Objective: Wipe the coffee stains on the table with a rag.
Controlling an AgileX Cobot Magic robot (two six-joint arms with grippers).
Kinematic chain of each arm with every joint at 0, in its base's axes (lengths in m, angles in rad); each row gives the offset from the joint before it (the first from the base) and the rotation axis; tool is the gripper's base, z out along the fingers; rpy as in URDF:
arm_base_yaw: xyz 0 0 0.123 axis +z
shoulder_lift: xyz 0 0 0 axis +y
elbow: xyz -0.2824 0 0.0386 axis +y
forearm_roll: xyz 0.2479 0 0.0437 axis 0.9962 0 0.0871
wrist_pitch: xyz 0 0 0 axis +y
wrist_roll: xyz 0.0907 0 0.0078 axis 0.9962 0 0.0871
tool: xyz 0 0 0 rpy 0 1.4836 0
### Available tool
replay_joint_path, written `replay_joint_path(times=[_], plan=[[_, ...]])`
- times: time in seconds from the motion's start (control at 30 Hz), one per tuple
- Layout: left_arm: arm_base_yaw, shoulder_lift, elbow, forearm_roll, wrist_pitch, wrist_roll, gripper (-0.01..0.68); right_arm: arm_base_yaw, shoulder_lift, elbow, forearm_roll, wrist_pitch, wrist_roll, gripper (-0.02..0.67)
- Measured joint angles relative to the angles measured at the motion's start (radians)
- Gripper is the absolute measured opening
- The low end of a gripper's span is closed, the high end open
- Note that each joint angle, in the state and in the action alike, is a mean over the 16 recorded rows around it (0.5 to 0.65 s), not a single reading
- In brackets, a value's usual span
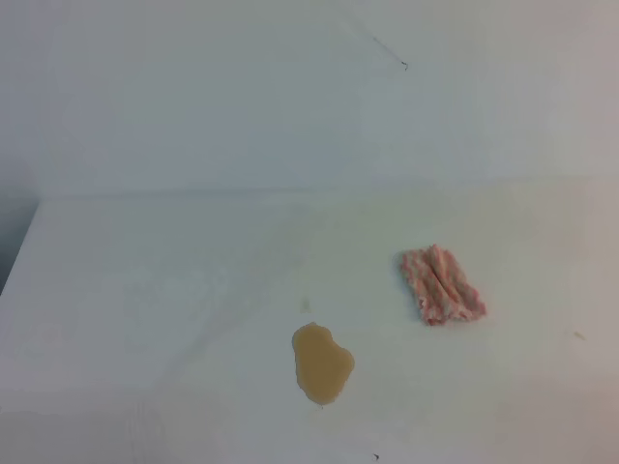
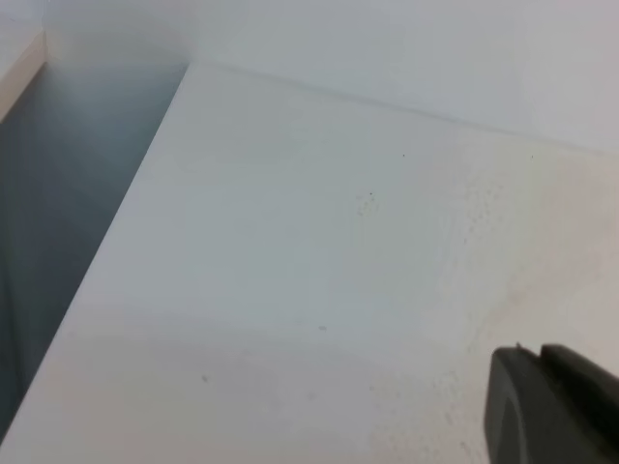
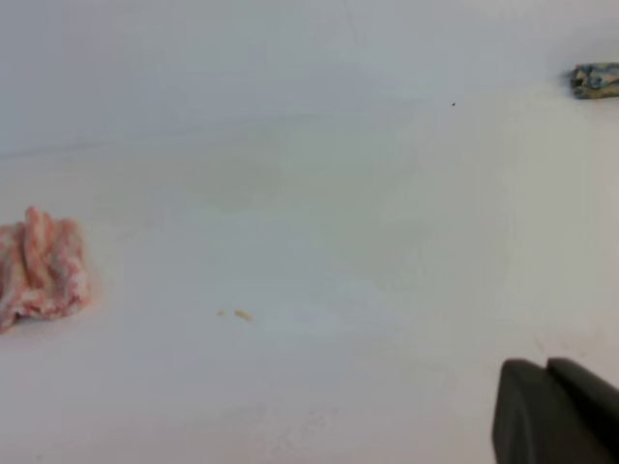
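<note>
The coffee stain (image 1: 322, 362) is a glossy tan blob on the white table (image 1: 145, 290), near the front middle. The pink-and-white rag (image 1: 441, 283) lies folded to the stain's right and a little further back, apart from it. It also shows at the left edge of the right wrist view (image 3: 39, 269). Neither gripper shows in the exterior high view. My left gripper (image 2: 540, 356) shows as dark fingers pressed together over bare table, holding nothing. My right gripper (image 3: 545, 367) looks the same, well to the right of the rag.
The table's left edge (image 2: 116, 242) drops to a dark floor. A white wall (image 1: 290, 87) stands behind the table. A small yellow-and-blue object (image 3: 595, 79) lies far back right. Tiny tan specks (image 3: 237, 314) lie right of the rag.
</note>
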Motion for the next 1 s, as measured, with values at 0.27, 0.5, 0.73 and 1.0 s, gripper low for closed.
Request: replay_joint_path(times=[0.27,0.5,0.73,1.0], plan=[[0.0,0.0,0.0,0.0,0.0,0.0,-0.001,0.0,0.0,0.0,0.0,0.0,0.001,-0.003],[0.0,-0.004,0.006,0.0,-0.003,0.0,-0.001,0.0,0.0,0.0,0.0,0.0,0.002,-0.003],[0.0,-0.004,0.006,0.0,-0.003,0.0,-0.001,0.0,0.0,0.0,0.0,0.0,0.002,-0.003],[0.0,-0.009,0.014,0.0,-0.006,0.0,-0.001,0.0,0.0,0.0,0.0,0.0,-0.003,-0.003]])
